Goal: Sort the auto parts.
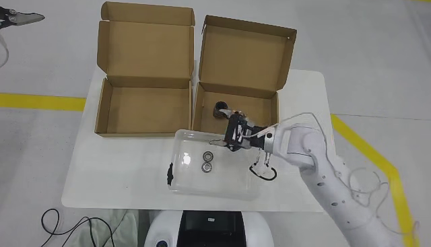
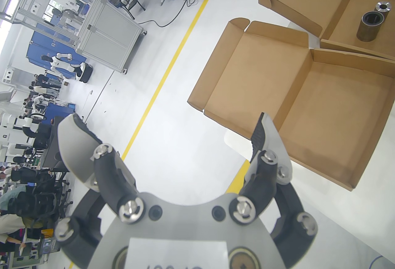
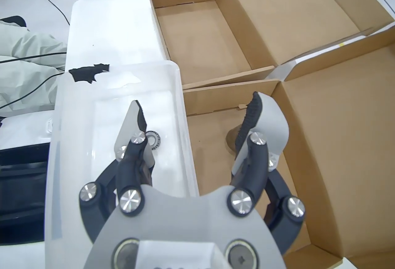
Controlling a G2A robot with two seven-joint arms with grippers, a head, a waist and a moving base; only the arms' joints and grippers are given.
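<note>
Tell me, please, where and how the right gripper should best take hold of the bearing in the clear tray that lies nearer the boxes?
Probably the outer ring of the bearing, pinched across its width from straight above. It seems to lie flat, bore up, and the tray walls block a sideways approach. The right gripper is open, near the tray's edge.

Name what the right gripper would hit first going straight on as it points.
Probably nothing close by: it points nearly level, above the side wall of the cardboard box holding the dark cylinder, beside the clear bin's rim. The open right gripper is above that rim too, so it should pass over; depth is unclear.
</note>
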